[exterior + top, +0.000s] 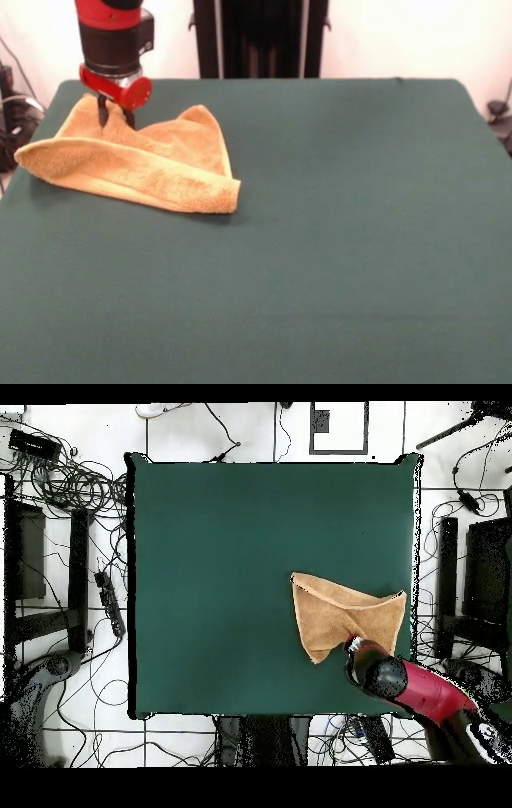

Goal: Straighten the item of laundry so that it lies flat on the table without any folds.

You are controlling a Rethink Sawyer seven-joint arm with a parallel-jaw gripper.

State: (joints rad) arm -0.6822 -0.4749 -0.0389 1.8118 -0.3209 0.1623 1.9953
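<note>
The orange-tan towel lies folded over on itself at the far left of the green table, with a thick rolled fold along its front edge. My gripper stands straight down on the towel's far edge. Its two dark fingers pinch a small raised ridge of cloth between them. In the overhead view the towel is a crumpled wedge near the table's right edge. The gripper is at the towel's lower edge, close to the table's bottom edge. No label or pale bands show.
The towel's left tip reaches the table's left edge in the front view. Black stands rise behind the table. Cables and dark equipment lie on the floor around the table in the overhead view.
</note>
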